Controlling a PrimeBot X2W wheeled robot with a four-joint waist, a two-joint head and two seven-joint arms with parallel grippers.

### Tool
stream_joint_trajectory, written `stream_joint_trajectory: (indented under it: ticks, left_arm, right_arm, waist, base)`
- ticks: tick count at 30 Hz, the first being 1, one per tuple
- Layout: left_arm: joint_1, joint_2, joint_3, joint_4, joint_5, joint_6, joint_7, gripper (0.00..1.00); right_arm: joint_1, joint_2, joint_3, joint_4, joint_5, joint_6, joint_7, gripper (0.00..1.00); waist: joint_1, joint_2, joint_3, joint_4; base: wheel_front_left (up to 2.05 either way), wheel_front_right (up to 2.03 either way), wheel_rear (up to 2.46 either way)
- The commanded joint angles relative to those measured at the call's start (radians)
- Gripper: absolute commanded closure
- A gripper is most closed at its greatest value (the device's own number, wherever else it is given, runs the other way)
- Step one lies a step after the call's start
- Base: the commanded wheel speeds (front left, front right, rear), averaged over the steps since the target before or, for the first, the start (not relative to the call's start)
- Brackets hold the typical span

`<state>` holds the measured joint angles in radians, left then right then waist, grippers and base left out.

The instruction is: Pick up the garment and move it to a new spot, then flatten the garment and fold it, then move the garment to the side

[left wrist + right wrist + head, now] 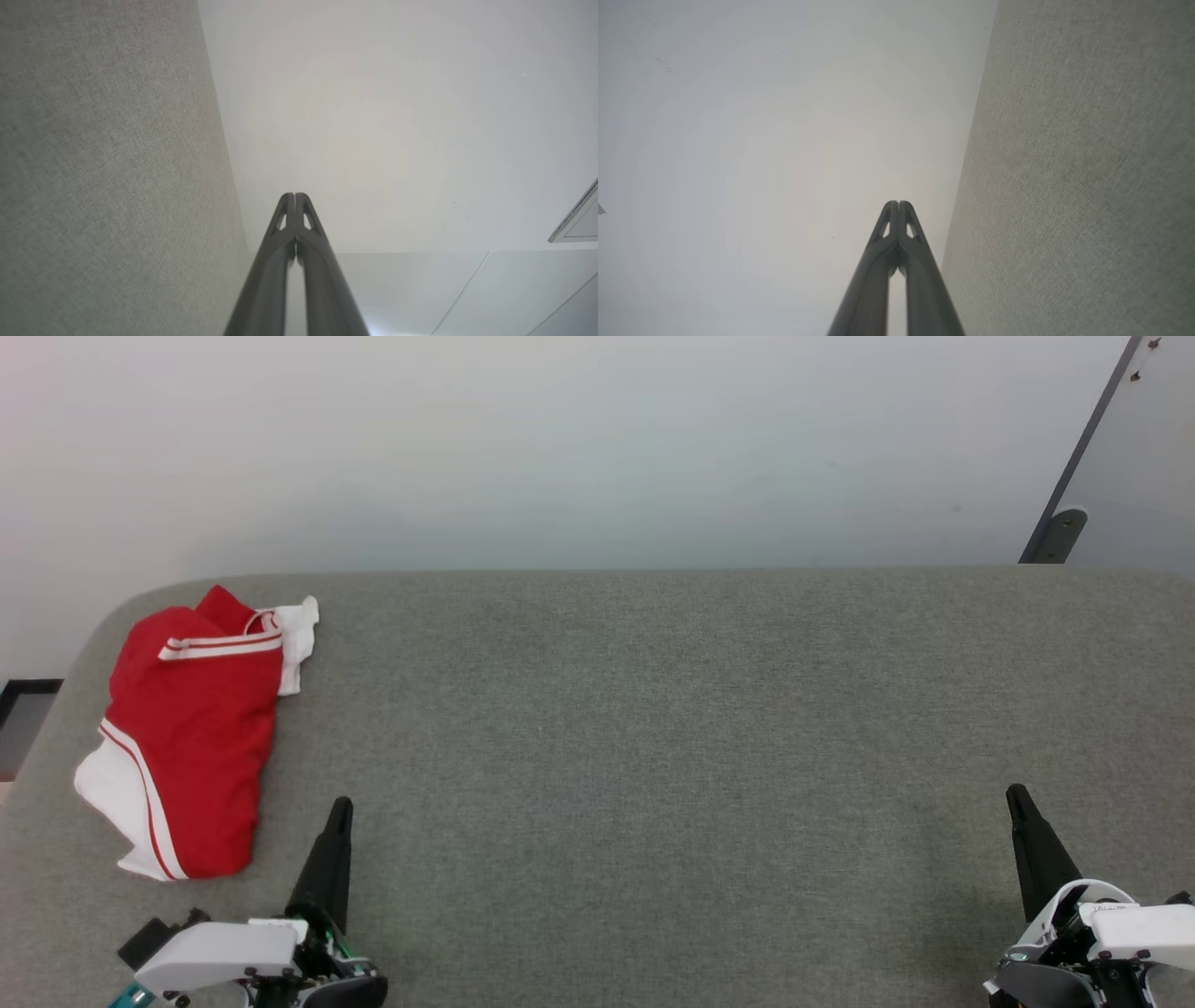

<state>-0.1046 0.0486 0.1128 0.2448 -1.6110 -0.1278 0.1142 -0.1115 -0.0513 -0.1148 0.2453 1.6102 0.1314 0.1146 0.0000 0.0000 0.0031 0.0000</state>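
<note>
- Closest to each wrist camera are that arm's own two dark fingers. The left gripper [294,197] has its tips pressed together with nothing between them, and the right gripper [899,204] is likewise closed and empty.
- Seen from the head, both grippers sit low over the near edge of the table [653,728], well apart from each other. Their fingers point towards the pale wall [597,448] behind it.
- Grey woven fabric covers the table, and each wrist view shows it running alongside the fingers.
- Beyond the left gripper, on the far-left part of the table near its rounded corner, lies the garment [191,728]. It is a compact red bundle with a white sleeve showing at each end and striped trim across it. The chest lettering cannot be seen from here.
- The garment is near the left gripper but not touching it, and it is well away from the right one.
- Judging by how it lies, the pickup, flattening and folding are still to be done. The shirt is bunched up at the side.
- The edges are a little uneven, and the cloth is bunched rather than folded.
- The whole task seems left, from picking up the garment to moving it aside once folded.
</note>
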Motion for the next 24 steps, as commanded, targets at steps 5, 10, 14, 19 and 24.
stream_joint_trajectory:
  ticks: [5,10,14,19,24]
  left_arm:
    - [-0.008,0.003,0.002,0.001,-0.004,-0.006,0.000,1.00]
    - [-0.008,0.003,0.002,0.001,-0.004,-0.006,0.000,1.00]
    - [-0.008,0.003,0.002,0.001,-0.004,-0.006,0.000,1.00]
    - [-0.008,0.004,0.002,0.001,-0.004,-0.006,0.000,1.00]
    - [-0.008,0.004,0.002,0.001,-0.004,-0.006,0.000,1.00]
  right_arm:
    - [0.007,0.003,0.002,-0.003,0.004,-0.001,-0.001,1.00]
    - [0.007,0.003,0.002,-0.003,0.004,-0.001,-0.001,1.00]
    - [0.007,0.003,0.002,-0.003,0.004,-0.002,-0.001,1.00]
    - [0.007,0.003,0.002,-0.003,0.004,-0.002,-0.001,1.00]
    - [0.008,0.003,0.002,-0.003,0.004,-0.002,-0.001,1.00]
  waist:
    - [0.0000,0.0000,0.000,0.000]
    - [0.0000,0.0000,0.000,0.000]
    - [0.0000,0.0000,0.000,0.000]
    - [0.0000,0.0000,0.000,0.000]
    - [0.0000,0.0000,0.000,0.000]
  base:
    - [0.00,0.00,0.00]
    - [0.00,0.00,0.00]
    - [0.00,0.00,0.00]
    - [0.00,0.00,0.00]
    - [0.00,0.00,0.00]
